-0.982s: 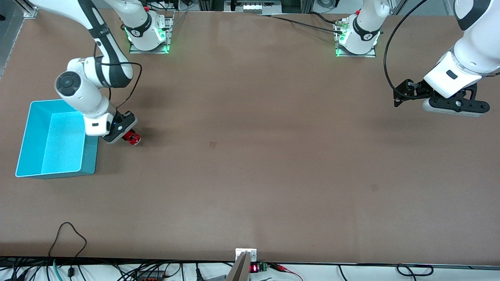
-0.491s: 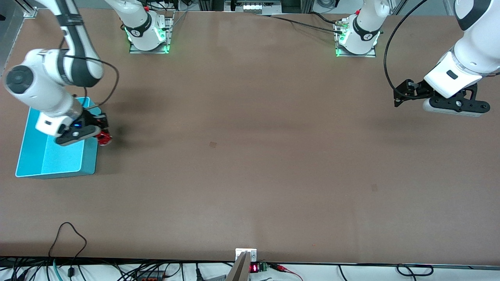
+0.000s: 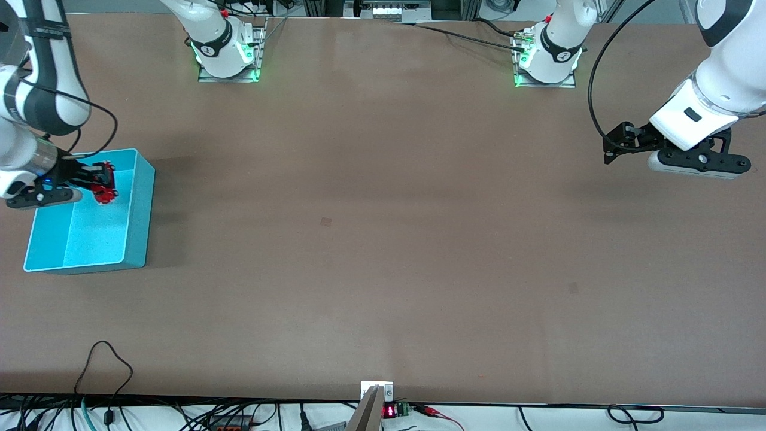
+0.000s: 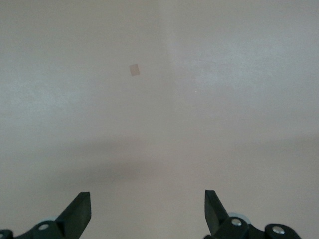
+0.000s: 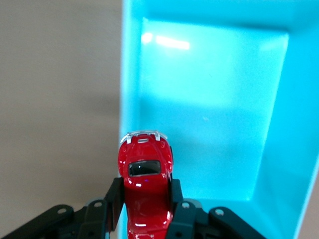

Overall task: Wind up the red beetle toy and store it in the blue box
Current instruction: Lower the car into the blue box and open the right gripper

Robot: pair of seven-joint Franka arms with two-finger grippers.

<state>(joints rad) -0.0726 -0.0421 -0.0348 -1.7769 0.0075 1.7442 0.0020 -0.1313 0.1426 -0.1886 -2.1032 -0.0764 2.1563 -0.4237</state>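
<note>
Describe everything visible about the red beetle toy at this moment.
The red beetle toy is a tiny glossy red car with a rounded body, a dark window and a silvery bumper. The right gripper is shut on its sides and holds it in the air over the blue box, near the box's wall. It touches only the fingers.

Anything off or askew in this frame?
Nothing stands out. The right gripper holds the red beetle toy over the blue box, which sits upright and intact. The left gripper waits open over bare table.
</note>
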